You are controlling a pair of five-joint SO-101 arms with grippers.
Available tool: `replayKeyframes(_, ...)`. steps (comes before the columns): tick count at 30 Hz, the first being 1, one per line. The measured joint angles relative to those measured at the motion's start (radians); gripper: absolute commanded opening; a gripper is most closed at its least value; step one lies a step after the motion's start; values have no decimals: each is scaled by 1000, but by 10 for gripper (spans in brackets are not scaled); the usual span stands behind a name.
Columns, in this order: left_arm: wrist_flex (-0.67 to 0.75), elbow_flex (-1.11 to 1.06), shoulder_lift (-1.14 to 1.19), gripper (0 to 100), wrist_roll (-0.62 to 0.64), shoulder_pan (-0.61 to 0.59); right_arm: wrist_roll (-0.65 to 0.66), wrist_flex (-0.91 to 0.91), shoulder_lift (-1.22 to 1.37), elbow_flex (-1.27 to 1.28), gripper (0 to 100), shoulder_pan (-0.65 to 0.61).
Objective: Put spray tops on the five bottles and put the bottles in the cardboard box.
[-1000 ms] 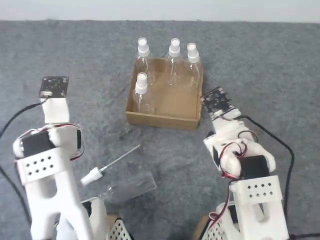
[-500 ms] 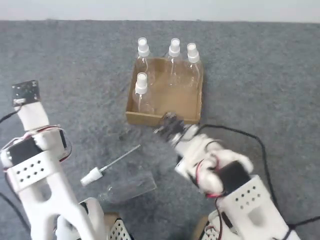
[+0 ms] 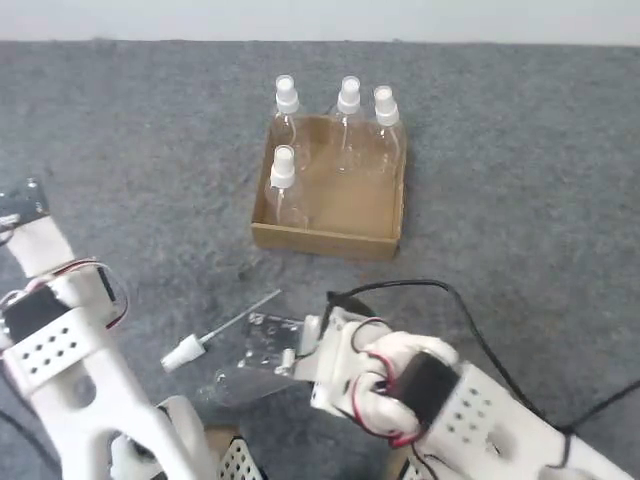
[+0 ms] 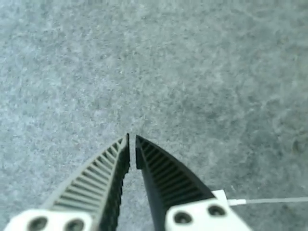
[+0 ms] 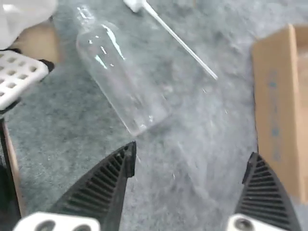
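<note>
Two ribbed black fingers of the right gripper (image 5: 191,156) stand spread wide over grey carpet (image 5: 192,125), holding nothing. The base of a clear plastic bottle with no top (image 5: 118,77) lies on its side just beyond one fingertip, not between the two. In the high view the gripper (image 3: 268,345) hangs over that bottle (image 3: 240,380) and hides part of it. Just beside the bottle, apart from it, lies a white spray top with a long thin dip tube (image 3: 222,332), its head toward the arms' bases.

Farther out stands the shallow brown cardboard box (image 3: 325,240). Four capped clear bottles stand upright in it: three (image 3: 348,115) along the far wall, one (image 3: 283,185) nearer, on the left arm's side. A black cable (image 3: 470,320) loops from the right arm across the carpet.

The left gripper (image 4: 132,139) is well apart from all this, its fingers closed to a thin slit over bare carpet.
</note>
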State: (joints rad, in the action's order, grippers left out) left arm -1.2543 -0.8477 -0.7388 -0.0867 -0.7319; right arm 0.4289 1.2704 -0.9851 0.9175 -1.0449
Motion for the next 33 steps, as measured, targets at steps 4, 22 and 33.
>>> replayKeyframes(4,0,0,0,16,0,-8,31,-75,140,0,311,-40)
replayKeyframes(22,29,0,0,16,3,-8,104,-331,574,0,305,-126)
replayKeyframes(33,29,0,0,16,3,-8,107,-379,638,0,53,-126)
